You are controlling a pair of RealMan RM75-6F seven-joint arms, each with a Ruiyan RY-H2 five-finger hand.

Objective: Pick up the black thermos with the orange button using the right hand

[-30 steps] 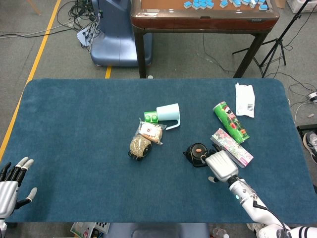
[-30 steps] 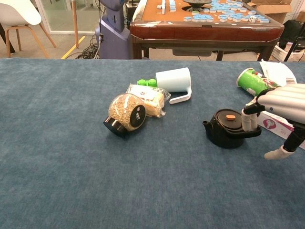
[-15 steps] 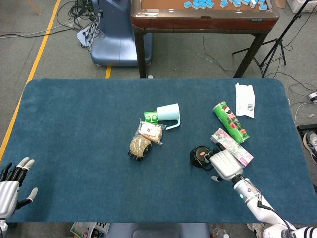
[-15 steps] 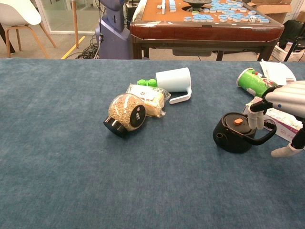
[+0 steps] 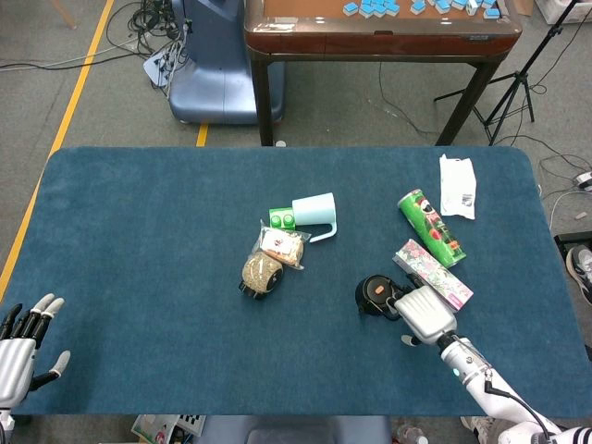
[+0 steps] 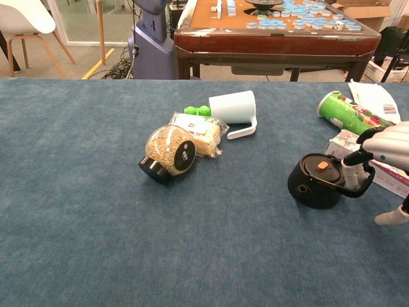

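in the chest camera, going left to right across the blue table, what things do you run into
Grain jar → snack bag → white pitcher → black thermos → right hand, its fingers hooked through the thermos handle. The green cap, green can and pink box overlap others, so I leave them out.

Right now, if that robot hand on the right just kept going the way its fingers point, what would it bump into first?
The right robot hand already has its fingers at the handle of the black thermos, so the thermos body comes first. Beyond it, probably only bare blue table, though depth is hard to judge.
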